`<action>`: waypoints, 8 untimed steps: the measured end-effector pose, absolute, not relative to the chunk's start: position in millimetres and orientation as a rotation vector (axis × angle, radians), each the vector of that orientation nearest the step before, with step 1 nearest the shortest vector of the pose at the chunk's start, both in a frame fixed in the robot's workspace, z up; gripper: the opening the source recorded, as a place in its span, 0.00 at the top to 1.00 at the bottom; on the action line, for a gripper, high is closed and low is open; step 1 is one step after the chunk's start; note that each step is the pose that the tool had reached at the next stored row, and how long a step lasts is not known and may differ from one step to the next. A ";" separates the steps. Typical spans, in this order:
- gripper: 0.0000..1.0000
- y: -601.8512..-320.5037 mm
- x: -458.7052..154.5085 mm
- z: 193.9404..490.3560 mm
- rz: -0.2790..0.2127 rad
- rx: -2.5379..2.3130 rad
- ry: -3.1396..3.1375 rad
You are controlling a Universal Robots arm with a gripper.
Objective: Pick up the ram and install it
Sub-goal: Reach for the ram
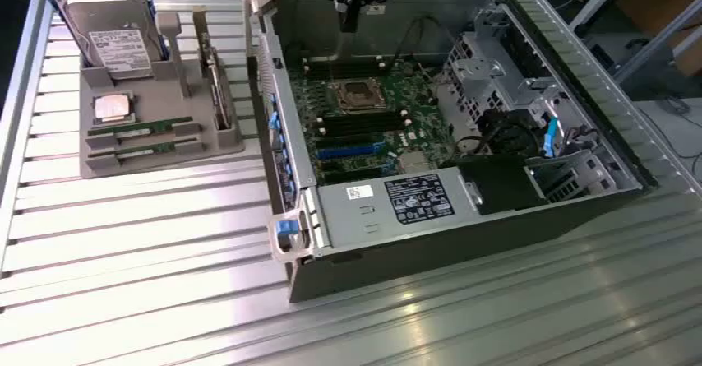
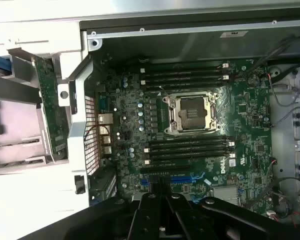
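Two ram sticks [image 1: 140, 127] [image 1: 144, 145], thin and green, lie side by side in slots at the front of a grey holder [image 1: 104, 167] at the exterior view's left. My gripper [image 1: 348, 22] hangs above the far edge of the open computer case [image 1: 439, 243], well away from the ram. In the wrist view the gripper [image 2: 165, 199] is shut, with nothing between its dark fingers. Below it lies the green motherboard [image 2: 240, 115] with two banks of empty black memory slots [image 2: 187, 147] [image 2: 185, 75] on either side of the processor socket [image 2: 192, 114].
The grey holder also carries a hard drive [image 1: 115, 41], a square silver processor chip [image 1: 113, 107] and an upright expansion card [image 1: 219, 86]. Inside the case are a power supply [image 1: 412, 197], drive cages [image 1: 494, 62] and loose cables [image 1: 548, 136]. Everything rests on a ribbed metal table [image 1: 143, 275].
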State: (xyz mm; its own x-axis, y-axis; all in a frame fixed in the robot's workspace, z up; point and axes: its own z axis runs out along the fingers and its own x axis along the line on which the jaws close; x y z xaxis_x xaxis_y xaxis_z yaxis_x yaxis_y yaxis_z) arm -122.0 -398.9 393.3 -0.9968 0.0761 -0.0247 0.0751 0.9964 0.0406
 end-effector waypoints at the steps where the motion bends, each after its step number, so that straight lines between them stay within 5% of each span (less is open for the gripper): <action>1: 0.90 -398.9 -125.9 393.3 0.062 0.118 3.112; 8: 0.90 -398.9 -133.2 393.3 0.062 0.118 3.112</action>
